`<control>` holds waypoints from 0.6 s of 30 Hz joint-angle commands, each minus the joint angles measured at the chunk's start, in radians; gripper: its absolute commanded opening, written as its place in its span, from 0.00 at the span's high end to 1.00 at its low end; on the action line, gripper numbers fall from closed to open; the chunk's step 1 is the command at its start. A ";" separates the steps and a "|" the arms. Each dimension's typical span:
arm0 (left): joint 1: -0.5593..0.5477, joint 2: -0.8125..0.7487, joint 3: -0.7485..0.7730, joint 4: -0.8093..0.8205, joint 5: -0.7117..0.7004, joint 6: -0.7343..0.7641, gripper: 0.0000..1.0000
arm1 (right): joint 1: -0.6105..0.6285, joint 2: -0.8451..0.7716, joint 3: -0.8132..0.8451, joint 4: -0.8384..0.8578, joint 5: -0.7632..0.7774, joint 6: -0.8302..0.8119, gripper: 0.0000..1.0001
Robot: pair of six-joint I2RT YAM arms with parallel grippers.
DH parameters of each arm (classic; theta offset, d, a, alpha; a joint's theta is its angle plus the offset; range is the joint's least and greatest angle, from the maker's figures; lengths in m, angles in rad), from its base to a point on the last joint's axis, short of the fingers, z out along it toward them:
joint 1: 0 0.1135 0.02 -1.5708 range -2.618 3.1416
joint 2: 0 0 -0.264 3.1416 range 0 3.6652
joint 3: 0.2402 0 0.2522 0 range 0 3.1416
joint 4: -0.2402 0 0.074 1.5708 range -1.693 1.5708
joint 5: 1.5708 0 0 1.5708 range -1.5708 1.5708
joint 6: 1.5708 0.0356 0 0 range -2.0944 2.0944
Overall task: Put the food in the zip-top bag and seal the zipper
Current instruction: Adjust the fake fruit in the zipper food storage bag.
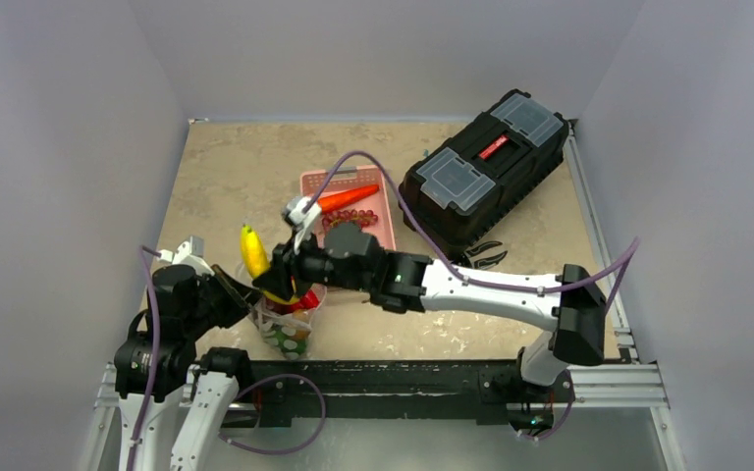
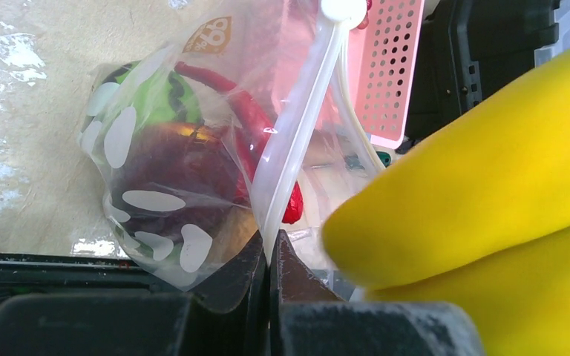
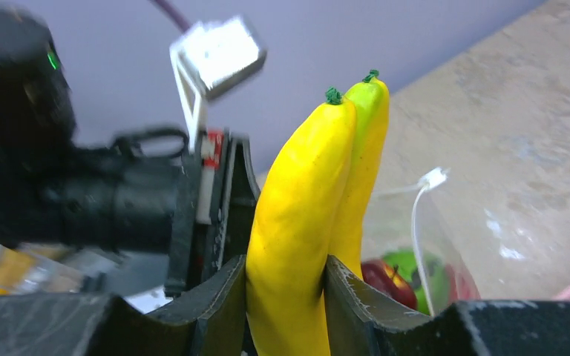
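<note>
While the left gripper [image 2: 269,256] is clenched on the mouth edge of the zip-top bag [image 2: 156,193], its jaws sit fully together, and the zipper [image 2: 302,130] runs up out of them as a pale strip.

Bag: at the near-left of the table [image 1: 236,167], mouth up. The lower part has white spots and the film is clear.
Contents seen through the film: a dark-red apple [image 2: 185,167] and a red chilli-shaped piece [image 2: 246,119]. There is a green piece of food behind the apple.

Right gripper [image 3: 286,297]: grasping the banana bunch [image 3: 304,215] by its lower part, green tips pointing up. The bunch is just beside and above the bag mouth and is not inside. I cannot tell whether it touches the film.

Pink basket [image 1: 389,228]: behind the bag, toward the middle of the table. It holds an orange carrot [image 1: 349,197] and dark-red grapes [image 1: 353,218], with the carrot on the far side of the grapes.

Black toolbox [image 1: 486,167]: lid down, lying at an angle just right of the basket.
</note>
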 commanded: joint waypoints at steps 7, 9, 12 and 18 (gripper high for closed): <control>-0.001 -0.004 0.007 0.042 0.023 0.002 1.00 | -0.207 0.050 -0.098 0.475 -0.655 0.615 1.00; -0.001 -0.005 0.008 0.039 0.023 0.002 1.00 | -0.219 0.083 -0.143 0.618 -0.707 0.712 1.00; -0.001 -0.011 0.010 0.038 0.025 0.003 1.00 | -0.231 0.130 -0.197 0.828 -0.758 0.837 1.00; -0.001 -0.016 0.015 0.024 0.014 0.005 1.00 | -0.256 0.165 -0.256 0.959 -0.795 0.937 1.00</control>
